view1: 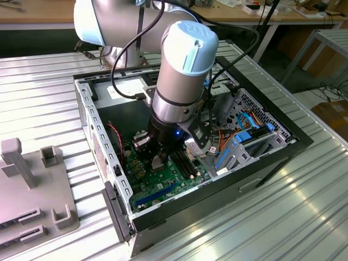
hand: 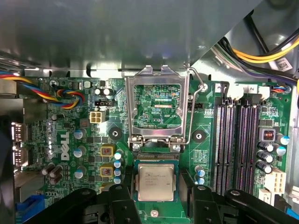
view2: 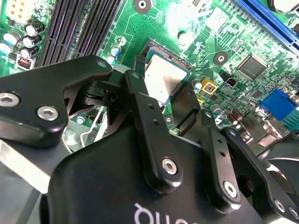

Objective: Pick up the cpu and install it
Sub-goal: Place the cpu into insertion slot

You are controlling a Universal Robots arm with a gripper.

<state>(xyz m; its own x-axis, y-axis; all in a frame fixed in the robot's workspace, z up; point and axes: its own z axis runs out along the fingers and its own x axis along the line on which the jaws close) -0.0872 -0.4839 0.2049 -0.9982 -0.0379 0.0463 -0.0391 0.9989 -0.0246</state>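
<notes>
"Where is the cpu sitting right now?"

"I'm seeing the cpu (hand: 156, 182) between my gripper's fingers just above the socket (hand: 156, 157) on the green motherboard (hand: 205, 121), next to the raised load plate (hand: 156, 79)."

"And the jaws?"

"My gripper (hand: 157, 186) has one finger on each side of it. I can't tell whether they're touching it."

Cpu (view2: 163, 80) edge partly hidden behind hand (view2: 165, 100).
</notes>
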